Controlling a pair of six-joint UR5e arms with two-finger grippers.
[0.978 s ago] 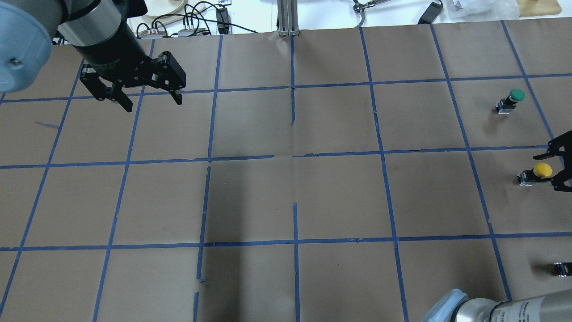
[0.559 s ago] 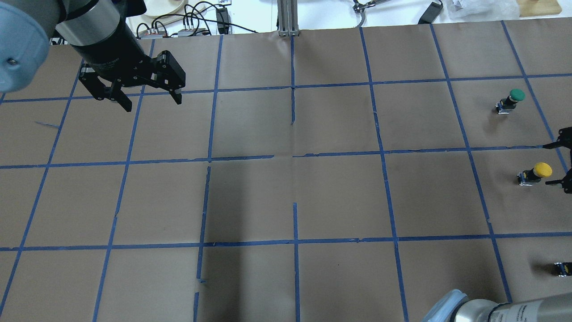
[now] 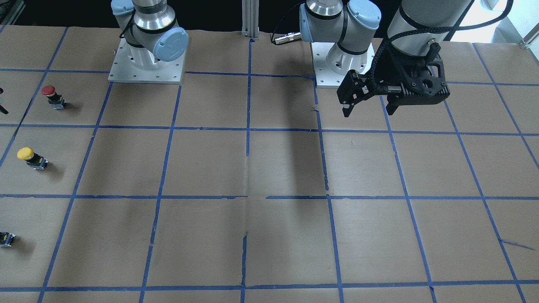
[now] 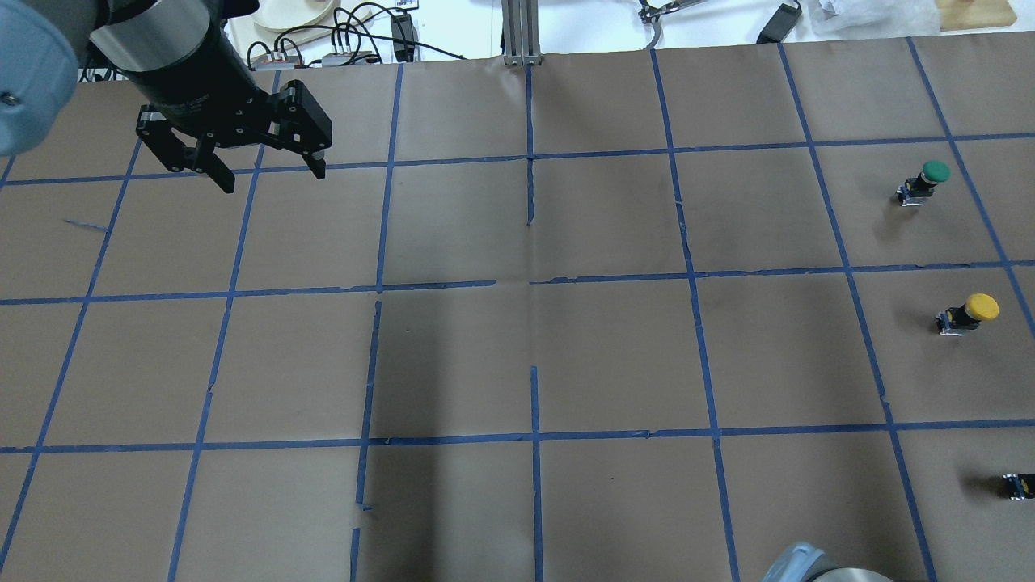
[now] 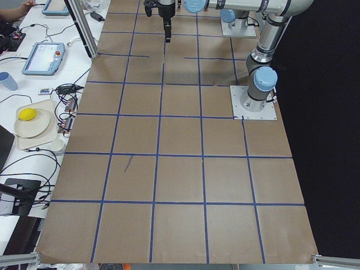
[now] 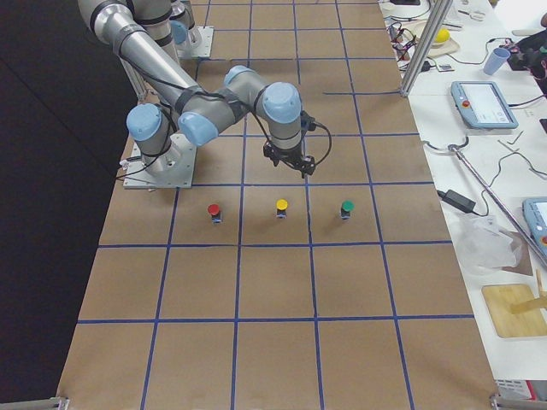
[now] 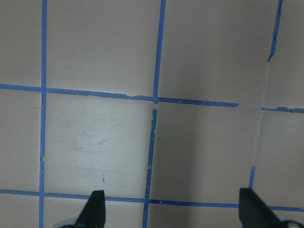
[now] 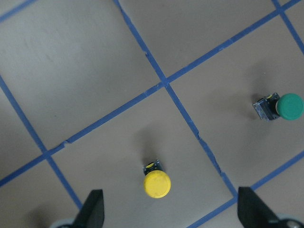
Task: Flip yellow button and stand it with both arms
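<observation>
Yellow button stands upright on its black-and-grey body, cap up, near the right end of the table, about midway between the robot's edge and the far edge; nothing touches it. It is the middle one of a row of three along that end; the green button stands toward the far edge and the red button toward the robot's edge, both upright and well apart from it.

The right gripper hangs above the table over the yellow button, clear of it; its fingers are spread wide and hold nothing. In the right wrist view the yellow cap shows between the two tips, down on the table and apart from both; the green button shows off to one side.

The left gripper hangs high over the left half of the table, well apart from the whole row; its fingers are likewise spread wide and empty. Its wrist view looks down on the brown table cover crossed by blue tape lines.
</observation>
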